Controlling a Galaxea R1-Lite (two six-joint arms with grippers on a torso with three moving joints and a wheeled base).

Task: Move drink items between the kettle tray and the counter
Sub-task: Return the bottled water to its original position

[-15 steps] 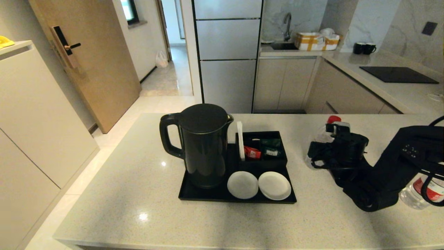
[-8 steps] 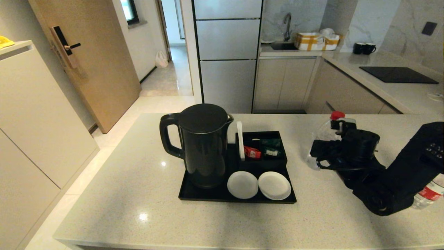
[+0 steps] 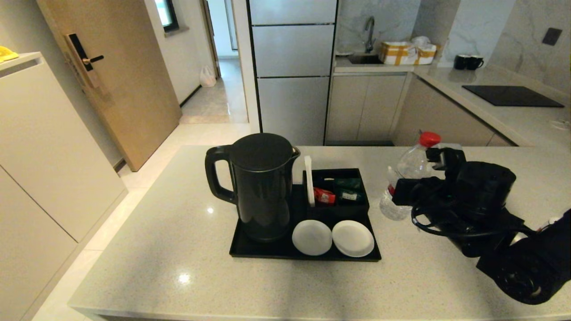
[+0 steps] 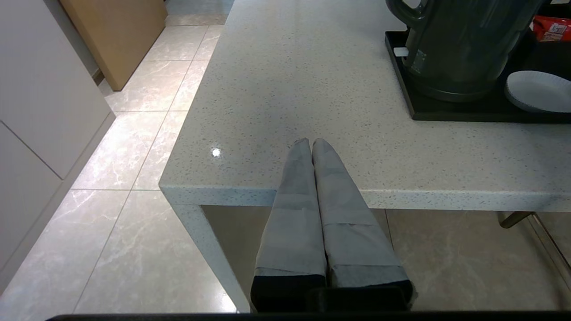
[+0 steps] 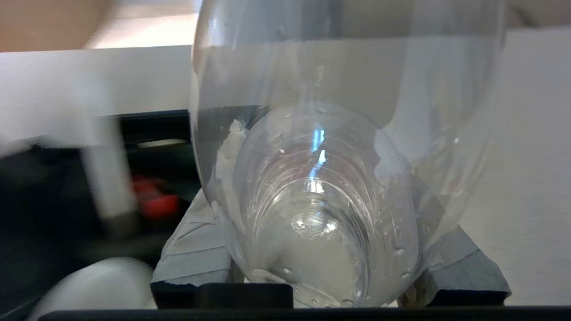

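Observation:
A clear water bottle with a red cap is tilted just right of the kettle tray, over the counter. My right gripper is shut on its lower body. In the right wrist view the bottle fills the space between the grey fingers. On the tray stand a black kettle, a compartment box and two white coasters. My left gripper is shut and empty, parked at the counter's near left edge.
Red and green sachets lie in the compartment box. A tall white card stands between the kettle and the box. The bulky right arm covers the counter's right side. A hob lies on the far worktop.
My right gripper has risen with the bottle, whose cap now stands higher. The arm's elbow has swung down and to the right. The left arm has not moved.

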